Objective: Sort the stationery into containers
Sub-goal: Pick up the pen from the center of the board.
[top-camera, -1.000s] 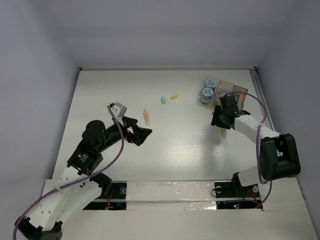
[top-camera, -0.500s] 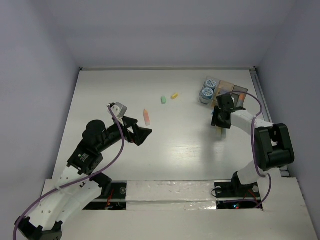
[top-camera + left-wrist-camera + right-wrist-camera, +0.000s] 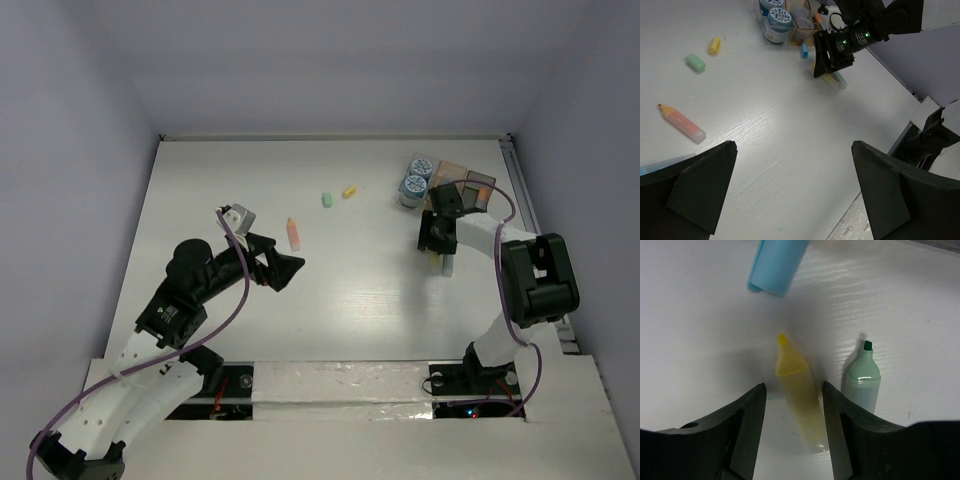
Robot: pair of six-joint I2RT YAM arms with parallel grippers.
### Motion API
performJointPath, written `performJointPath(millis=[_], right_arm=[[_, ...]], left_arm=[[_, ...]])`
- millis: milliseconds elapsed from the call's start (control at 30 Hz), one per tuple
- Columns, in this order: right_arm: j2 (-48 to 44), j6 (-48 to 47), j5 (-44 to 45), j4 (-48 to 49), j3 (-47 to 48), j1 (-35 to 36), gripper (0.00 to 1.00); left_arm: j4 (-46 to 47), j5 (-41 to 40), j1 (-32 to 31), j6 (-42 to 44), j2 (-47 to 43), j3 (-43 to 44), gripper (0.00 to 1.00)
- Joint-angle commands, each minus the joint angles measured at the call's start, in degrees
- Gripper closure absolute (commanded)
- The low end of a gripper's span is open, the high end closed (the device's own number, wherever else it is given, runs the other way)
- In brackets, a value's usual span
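In the right wrist view my right gripper is open and low over the table. Its jaws stand on either side of a yellow marker, with a gap on each side. A green marker lies just outside the right finger, and a blue marker lies ahead. From above, the right gripper is just in front of the amber container and the grey container. My left gripper hangs open and empty near an orange marker.
Two blue-white rolls stand against the left side of the containers. A green eraser bit and a yellow bit lie mid-table, towards the back. The table's right edge and a side rail run close to the right of the containers.
The right gripper has moved down and slightly left over the markers, its forearm swinging in. Its jaws have stayed part open. The left arm has not moved.
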Motion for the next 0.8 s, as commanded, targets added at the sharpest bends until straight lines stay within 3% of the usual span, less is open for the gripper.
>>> performJointPath(millis=[0,200,233,267,367,467,600,767], right_arm=[[1.7,-1.36,-0.44,0.26,2.96,0.18,0.44],[2.67,-1.62,-0.53,0.79,2.78,0.18,0.59],[3.02,-1.71,-0.53,0.7,2.87,0.18,0.65],[3.19,-1.8,-0.61,0.44,3.22,0.18,0.8],[1.36,-1.63,-1.31,0.96,2.87,0.18,0.92],[-5.13,-0.75,-4.13,2.54,1.56,2.8,0.94],[-12.96,4.68,-5.26,4.82,2.52,11.93,0.93],[-15.44,11.64,-5.8,13.52,5.76,27.55,0.93]], left_arm=[[1.96,0.21,0.18,0.48,-0.1,1.69,0.01],[2.05,0.47,0.18,0.22,0.26,1.6,0.02],[2.13,0.82,0.18,0.22,0.6,1.51,0.03],[2.31,1.08,0.18,0.04,0.69,1.51,0.03],[2.75,2.57,0.18,-0.4,1.66,1.16,0.04],[3.71,5.74,0.18,-1.19,3.41,0.9,0.04],[4.51,8.12,0.18,-1.98,6.23,0.98,0.05],[3.72,5.32,0.18,-2.51,8.95,1.07,0.08]])
